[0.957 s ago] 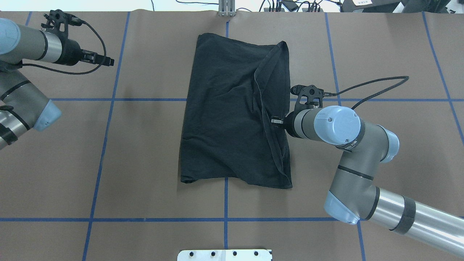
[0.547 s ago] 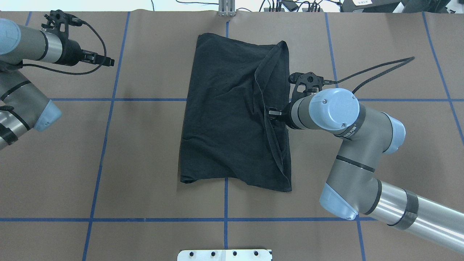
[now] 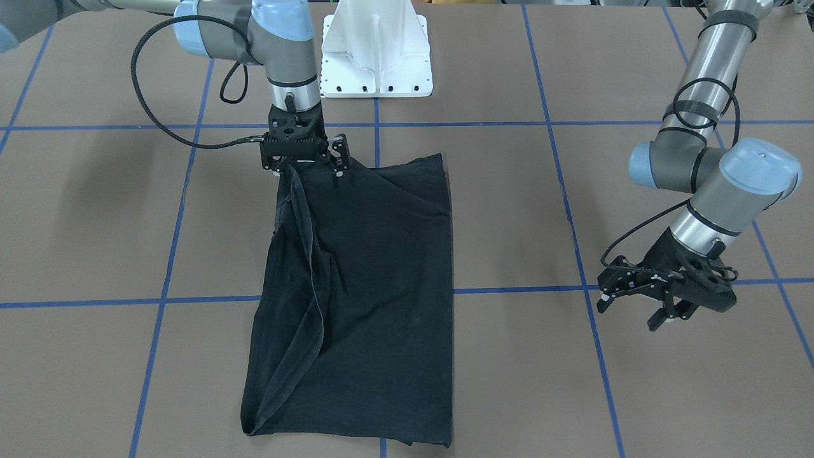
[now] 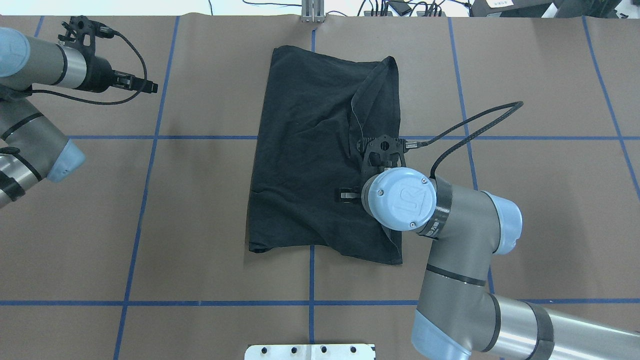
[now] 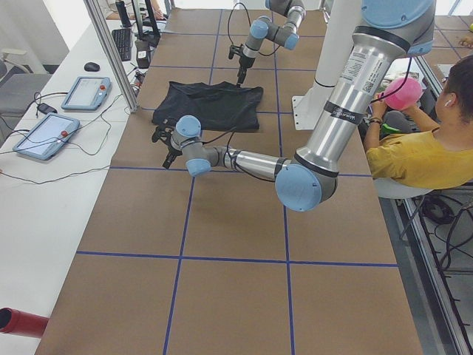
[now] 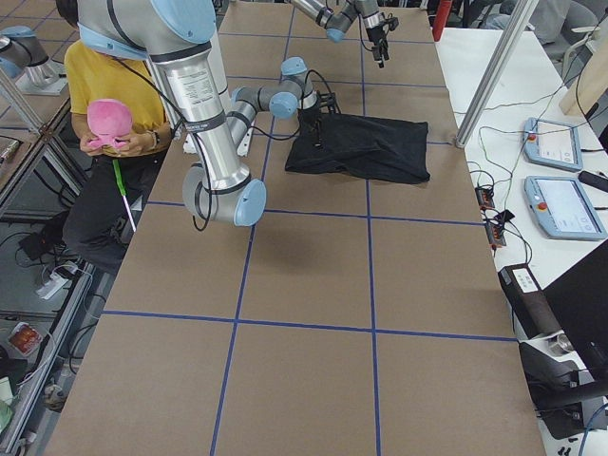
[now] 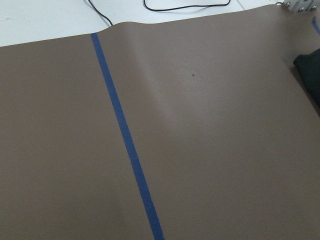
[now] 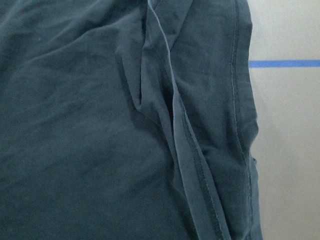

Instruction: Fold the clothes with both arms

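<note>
The black T-shirt [image 4: 310, 150] lies folded lengthwise in the middle of the table, with a raised fold along its right side; no graphic shows. It also shows in the front view [image 3: 375, 286] and the right wrist view [image 8: 100, 125]. My right gripper [image 3: 308, 170] points straight down over the shirt's near right part, fingers spread open, one finger [image 4: 345, 194] showing beside the wrist. I cannot tell whether it touches the cloth. My left gripper [image 3: 633, 312] is open and empty, hovering over bare table far left of the shirt, seen also in the overhead view [image 4: 150, 86].
The brown table cover has blue tape lines [image 4: 150, 137]. The white base pedestal [image 3: 375, 51] stands at the robot's side. A metal post [image 4: 313, 12] stands at the far edge. A person in yellow [image 5: 421, 159] sits beside the table; tablets [image 5: 44, 133] lie past the far edge.
My right arm has swung left and toward the robot over the shirt, and its wrist has turned to point the gripper down. The left arm and the shirt have stayed put.
</note>
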Controlling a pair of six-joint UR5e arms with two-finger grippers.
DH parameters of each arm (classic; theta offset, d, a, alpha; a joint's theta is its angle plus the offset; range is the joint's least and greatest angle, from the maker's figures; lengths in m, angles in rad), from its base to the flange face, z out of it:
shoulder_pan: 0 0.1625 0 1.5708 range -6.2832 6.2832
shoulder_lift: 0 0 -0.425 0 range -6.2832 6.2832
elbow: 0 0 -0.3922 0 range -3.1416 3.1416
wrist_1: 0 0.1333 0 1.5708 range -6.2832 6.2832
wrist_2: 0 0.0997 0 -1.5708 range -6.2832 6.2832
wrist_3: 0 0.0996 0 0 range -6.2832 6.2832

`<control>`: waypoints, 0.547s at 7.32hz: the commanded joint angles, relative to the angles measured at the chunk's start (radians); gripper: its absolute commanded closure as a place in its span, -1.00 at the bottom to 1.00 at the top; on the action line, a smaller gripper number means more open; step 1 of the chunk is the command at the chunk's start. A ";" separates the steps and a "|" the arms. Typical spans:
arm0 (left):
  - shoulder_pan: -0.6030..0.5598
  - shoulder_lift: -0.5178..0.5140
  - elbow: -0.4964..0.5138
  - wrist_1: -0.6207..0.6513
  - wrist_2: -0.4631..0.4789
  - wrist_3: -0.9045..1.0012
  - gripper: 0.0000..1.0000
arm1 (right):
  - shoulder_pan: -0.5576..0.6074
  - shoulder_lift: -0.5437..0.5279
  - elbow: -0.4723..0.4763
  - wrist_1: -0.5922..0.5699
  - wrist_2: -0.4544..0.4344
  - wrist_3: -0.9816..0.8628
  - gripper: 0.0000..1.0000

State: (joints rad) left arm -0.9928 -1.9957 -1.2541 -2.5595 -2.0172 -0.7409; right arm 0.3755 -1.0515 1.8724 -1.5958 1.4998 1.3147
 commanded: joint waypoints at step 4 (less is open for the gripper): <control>0.002 0.000 0.004 -0.001 0.000 0.000 -1.00 | -0.073 -0.053 0.004 -0.030 -0.009 -0.147 0.16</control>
State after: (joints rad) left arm -0.9910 -1.9957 -1.2499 -2.5602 -2.0172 -0.7409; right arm 0.3078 -1.0843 1.8719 -1.6252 1.4859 1.2029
